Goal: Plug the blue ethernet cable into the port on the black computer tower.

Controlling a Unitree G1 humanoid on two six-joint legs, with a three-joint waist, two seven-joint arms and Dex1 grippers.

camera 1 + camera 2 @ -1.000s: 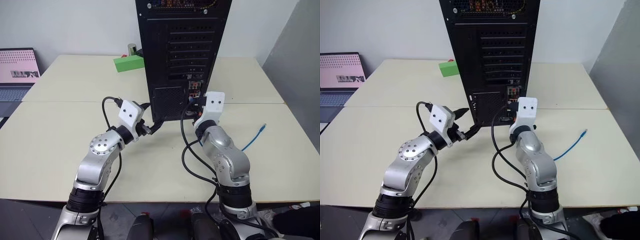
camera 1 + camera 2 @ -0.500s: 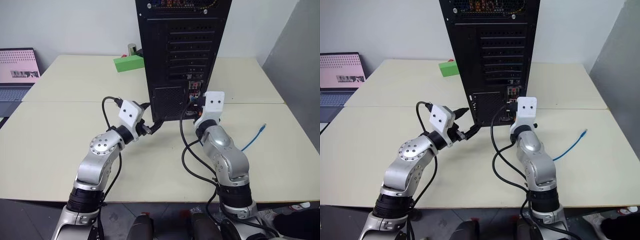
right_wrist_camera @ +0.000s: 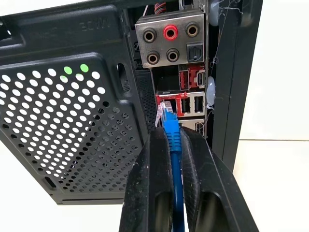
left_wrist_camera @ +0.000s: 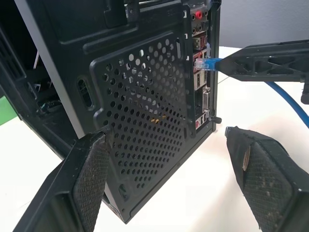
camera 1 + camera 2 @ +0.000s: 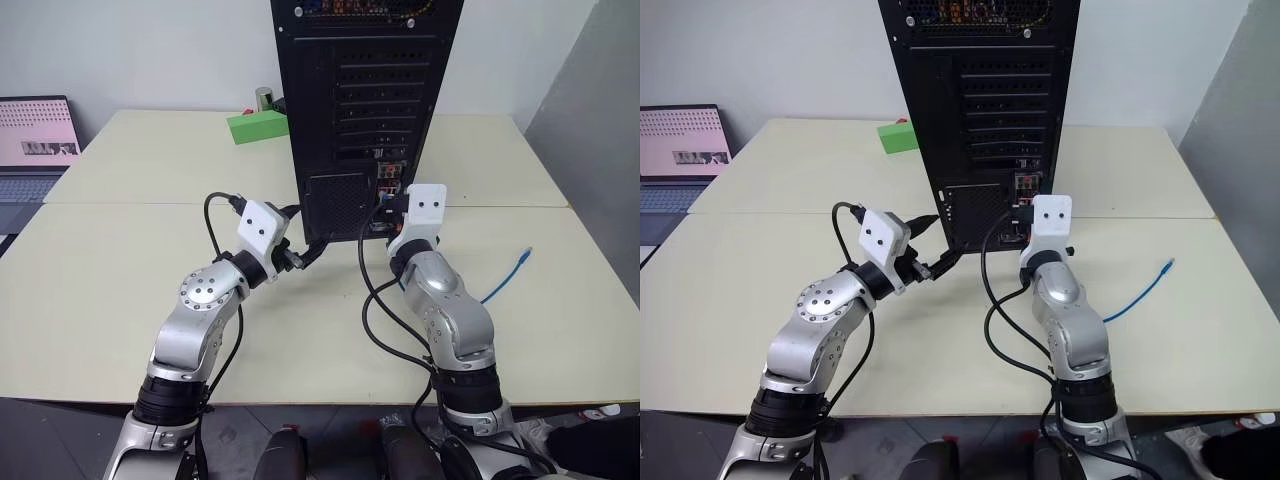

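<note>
At tower [image 5: 365,100] ports | right gripper [image 3: 170,145] pinching cable [image 3: 172,133] plug

One computer tower [image 5: 365,110] stands at top centre. One blue cable [image 5: 505,280] lies at right of the frame. One green box [image 5: 257,127] sits at upper left, one small can [image 5: 264,98] behind it. One laptop [image 5: 35,145] is at the far left. Two tables [image 5: 120,290] meet along a seam. Two grippers: the left gripper [image 5: 300,255] and the right gripper [image 5: 385,215].
</note>
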